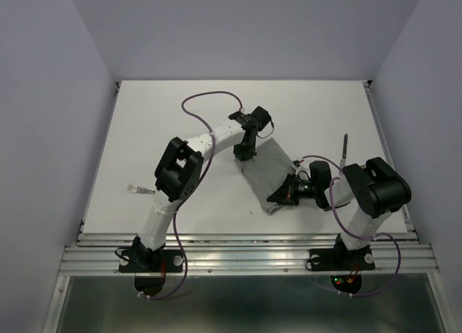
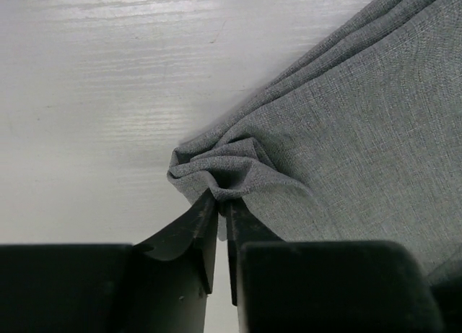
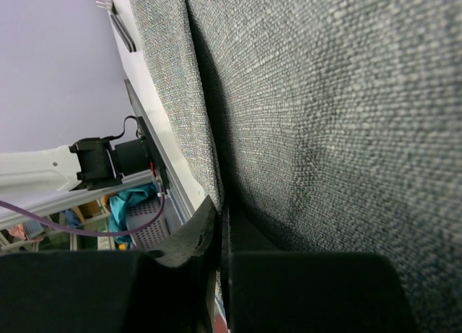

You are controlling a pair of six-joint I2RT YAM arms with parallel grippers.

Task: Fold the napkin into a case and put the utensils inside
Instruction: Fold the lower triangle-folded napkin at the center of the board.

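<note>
The grey napkin lies folded into an oblong strip at mid-table, running from far left to near right. My left gripper is shut on its far corner; in the left wrist view the gripper pinches a bunched tuck of the napkin. My right gripper clamps the near end, and in the right wrist view it is shut on a layered edge of the napkin. A fork lies left of the left arm, the fork showing again past the cloth. A second utensil lies right of the napkin.
The white table is bounded by pale walls at the back and both sides. A metal rail runs along the near edge by the arm bases. Purple cables loop over both arms.
</note>
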